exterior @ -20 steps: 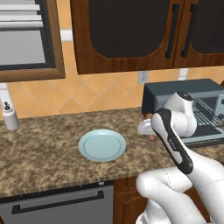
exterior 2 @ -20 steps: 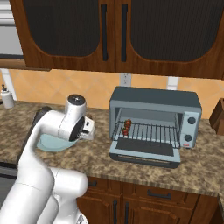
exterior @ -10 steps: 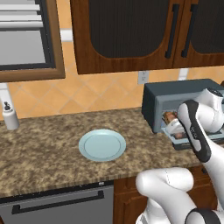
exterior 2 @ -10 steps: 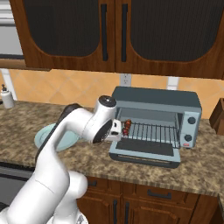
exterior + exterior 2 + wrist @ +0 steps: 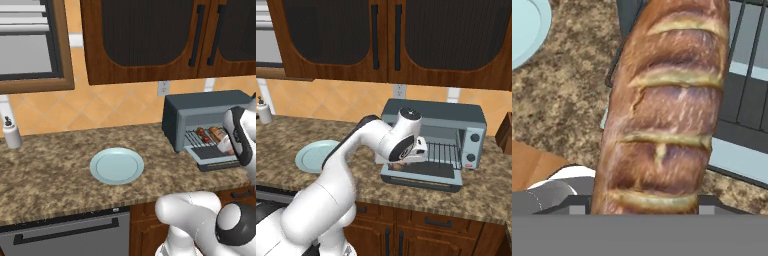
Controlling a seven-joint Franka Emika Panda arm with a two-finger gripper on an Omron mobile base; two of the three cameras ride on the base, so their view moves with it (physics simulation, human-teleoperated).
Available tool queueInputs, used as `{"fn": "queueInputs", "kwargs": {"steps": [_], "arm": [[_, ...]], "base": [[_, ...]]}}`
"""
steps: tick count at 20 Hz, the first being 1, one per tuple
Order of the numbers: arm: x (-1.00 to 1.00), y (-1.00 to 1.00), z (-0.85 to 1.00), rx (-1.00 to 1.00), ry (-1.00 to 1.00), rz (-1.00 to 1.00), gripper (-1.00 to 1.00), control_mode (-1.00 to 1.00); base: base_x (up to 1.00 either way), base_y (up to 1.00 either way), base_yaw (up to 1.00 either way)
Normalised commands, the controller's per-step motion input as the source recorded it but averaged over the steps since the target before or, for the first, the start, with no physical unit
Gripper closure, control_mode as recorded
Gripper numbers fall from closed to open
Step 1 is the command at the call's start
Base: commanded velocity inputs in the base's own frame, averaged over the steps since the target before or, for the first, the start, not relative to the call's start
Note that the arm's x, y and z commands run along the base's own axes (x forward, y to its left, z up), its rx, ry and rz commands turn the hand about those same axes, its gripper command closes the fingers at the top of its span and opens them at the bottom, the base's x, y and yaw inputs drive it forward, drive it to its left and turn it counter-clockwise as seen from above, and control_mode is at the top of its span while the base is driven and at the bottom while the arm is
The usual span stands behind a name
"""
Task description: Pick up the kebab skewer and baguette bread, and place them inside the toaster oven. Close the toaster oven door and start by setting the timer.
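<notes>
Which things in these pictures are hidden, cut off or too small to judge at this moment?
- Finger pads: in the hand view the baguette bread covers them, so their contact is unseen.
- Kebab skewer: in the left base view too small to count its chunks.
- Toaster oven rack, left part: the arm's wrist blocks it in the right base view.
- Toaster oven door: its right end is hidden by the arm in the left base view.

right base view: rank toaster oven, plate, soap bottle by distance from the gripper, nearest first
1. Toaster oven: the gripper, shut on the baguette, is right at its open front.
2. Plate: on the counter, off to the picture's left of the gripper.
3. Soap bottle: far left, by the back wall.
</notes>
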Motion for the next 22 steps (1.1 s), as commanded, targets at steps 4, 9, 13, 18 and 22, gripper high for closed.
{"fn": "queueInputs", "kwargs": {"steps": [4, 9, 13, 18, 22], "arm": [[0.19, -0.84, 0.02, 0.00, 0.04, 0.00, 1.00, -1.00], [0.48, -0.30, 0.00, 0.00, 0.01, 0.00, 1.00, -1.00], [0.49, 0.00, -0.10, 0.00, 0.00, 0.00, 1.00, -1.00], [0.47, -0.15, -0.24, 0.00, 0.00, 0.00, 1.00, -1.00], [0.41, -0.07, -0.33, 0.00, 0.00, 0.00, 1.00, -1.00]], "base": [[0.00, 0.00, 0.00], [0.00, 0.00, 0.00], [0.00, 0.00, 0.00], [0.00, 0.00, 0.00], [0.00, 0.00, 0.00]]}}
